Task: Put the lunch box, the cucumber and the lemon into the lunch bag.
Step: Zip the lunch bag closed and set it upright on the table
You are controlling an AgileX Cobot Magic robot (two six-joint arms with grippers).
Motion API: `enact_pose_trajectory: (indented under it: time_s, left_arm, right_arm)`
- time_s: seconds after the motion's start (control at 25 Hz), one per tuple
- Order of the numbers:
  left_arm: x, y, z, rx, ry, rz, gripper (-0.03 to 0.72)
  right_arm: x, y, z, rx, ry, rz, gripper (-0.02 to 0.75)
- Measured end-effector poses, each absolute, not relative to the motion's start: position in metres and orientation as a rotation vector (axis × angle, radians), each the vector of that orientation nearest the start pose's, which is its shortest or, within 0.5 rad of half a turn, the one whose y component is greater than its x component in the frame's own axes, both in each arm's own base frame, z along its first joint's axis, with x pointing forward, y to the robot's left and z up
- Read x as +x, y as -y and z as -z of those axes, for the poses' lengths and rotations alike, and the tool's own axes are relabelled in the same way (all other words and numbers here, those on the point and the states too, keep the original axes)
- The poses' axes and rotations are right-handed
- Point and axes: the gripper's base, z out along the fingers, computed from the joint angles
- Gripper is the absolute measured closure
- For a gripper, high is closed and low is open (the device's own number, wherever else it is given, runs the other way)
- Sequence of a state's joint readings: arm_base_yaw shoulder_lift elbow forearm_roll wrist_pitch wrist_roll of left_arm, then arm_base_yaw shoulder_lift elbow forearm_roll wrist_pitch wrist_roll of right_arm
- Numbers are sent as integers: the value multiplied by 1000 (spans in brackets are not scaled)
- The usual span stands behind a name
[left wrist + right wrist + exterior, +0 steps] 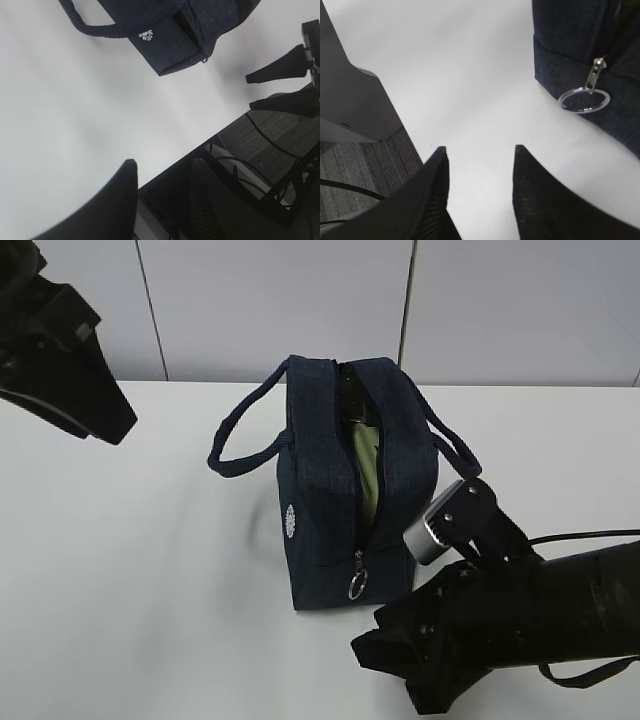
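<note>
Slanted exterior, two downward wrist views
</note>
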State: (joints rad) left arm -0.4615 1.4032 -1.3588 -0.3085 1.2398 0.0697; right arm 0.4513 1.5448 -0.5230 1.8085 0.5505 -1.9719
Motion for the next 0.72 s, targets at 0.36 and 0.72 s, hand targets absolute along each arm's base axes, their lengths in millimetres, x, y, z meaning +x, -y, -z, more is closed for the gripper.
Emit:
enact_pose_trajectory:
  time_s: [0.36,0.72]
  left_arm:
    - [233,145,-360,669,-2708,529,452]
    - [233,145,-360,669,-2708,529,452]
  right_arm:
    - [228,-160,-147,-911,-2224,-764,386]
    - [245,-161,-147,-868,-2248,-681,367]
